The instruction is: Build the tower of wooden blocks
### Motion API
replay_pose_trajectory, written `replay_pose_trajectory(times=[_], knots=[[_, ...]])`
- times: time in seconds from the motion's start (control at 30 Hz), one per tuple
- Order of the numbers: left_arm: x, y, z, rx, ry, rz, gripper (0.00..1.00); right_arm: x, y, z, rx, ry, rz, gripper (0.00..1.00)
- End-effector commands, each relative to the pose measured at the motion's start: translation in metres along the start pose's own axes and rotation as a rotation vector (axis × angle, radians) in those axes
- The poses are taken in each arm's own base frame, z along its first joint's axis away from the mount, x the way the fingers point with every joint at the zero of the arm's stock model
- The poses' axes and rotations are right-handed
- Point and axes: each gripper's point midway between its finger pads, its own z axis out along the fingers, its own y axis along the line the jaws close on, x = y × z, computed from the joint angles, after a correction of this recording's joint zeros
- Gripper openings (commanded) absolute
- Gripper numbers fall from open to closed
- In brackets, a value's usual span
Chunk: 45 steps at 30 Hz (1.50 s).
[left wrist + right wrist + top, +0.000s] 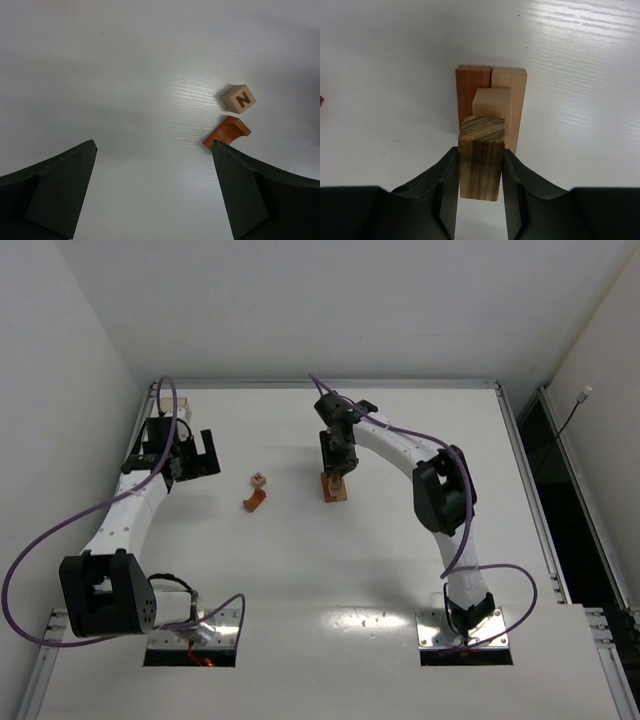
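1. Table (300, 590): white and flat, carries everything listed.
2. Left gripper (208, 453): well off to the left-arm side of the tower base, jaws spread wide, holding nothing.
3. Right gripper (480, 155): directly over the tower base, jaws clamped narrow on the striped block.
4. Tower base (335, 488): a red-brown bar (467, 95) and a tan bar (519, 110) lying flat, long sides touching.
5. Striped block (481, 165): dark grain, upright between the jaws, just above the pale cube. Whether it is seated on the cube cannot be told.
6. Pale cube (491, 102): sits on the base, across the seam.
7. Arch piece (227, 132): loose, on the left-arm side of the base.
8. N cube (239, 98): just beside the arch, apart from it.

Hazards, judged: letting go of a tilted block would topple it. A jaw brushing the pale cube would shove it off. Pressing down on the seam could spread the unfixed bars.
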Motion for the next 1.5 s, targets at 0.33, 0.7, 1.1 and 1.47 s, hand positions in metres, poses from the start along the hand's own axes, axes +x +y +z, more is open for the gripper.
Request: replay_pose_trajectory(times=[0.33, 0.7, 1.1, 1.47], knots=[[-0.017, 0.001, 0.0, 0.006, -0.05, -0.009, 1.0, -0.014, 0.008, 0.001, -0.03, -0.025, 0.001, 0.01], [-0.017, 0.001, 0.0, 0.006, -0.049, -0.009, 1.0, -0.012, 0.0, 0.01, -0.01, -0.014, 0.01, 0.15], [-0.017, -0.001, 0.0, 0.015, -0.048, -0.008, 1.0, -0.003, -0.005, 0.013, -0.034, 0.022, 0.027, 0.5], [-0.013, -0.005, -0.005, 0.058, -0.035, 0.066, 1.0, -0.017, 0.014, -0.019, -0.142, -0.049, -0.108, 0.86]])
